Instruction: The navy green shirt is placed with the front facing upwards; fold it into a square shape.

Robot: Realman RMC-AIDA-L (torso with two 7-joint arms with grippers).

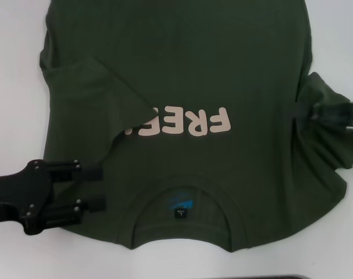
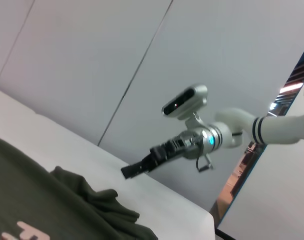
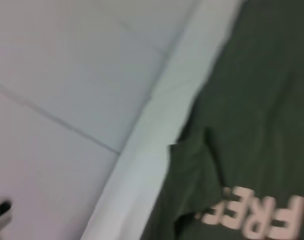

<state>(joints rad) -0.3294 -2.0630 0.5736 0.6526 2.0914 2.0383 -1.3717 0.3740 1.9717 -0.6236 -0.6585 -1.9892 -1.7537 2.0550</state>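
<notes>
The shirt [image 1: 223,70] is spread front-up across the middle of the white worktop [image 1: 16,75], its collar [image 1: 182,218] turned toward the near edge and its hem running off toward the far edge. The cream print [image 1: 182,123] is seen upside down from the robot's side. The left sleeve [image 1: 97,96] has been folded inward over the body, so that its edge covers the last character of the print. The left claw [image 1: 97,189] is held raised near the worktop's near left corner, over the shirt's left shoulder; its two black fingers [image 1: 93,173] are set narrowly apart and nothing is held between them. At the right edge, the right sleeve [image 1: 330,139] is bunched on the worktop, and the right claw [image 1: 301,111] is open above its cloth. In the left wrist view the same claw [image 2: 129,170] is seen against the wall, above the rumpled sleeve.
</notes>
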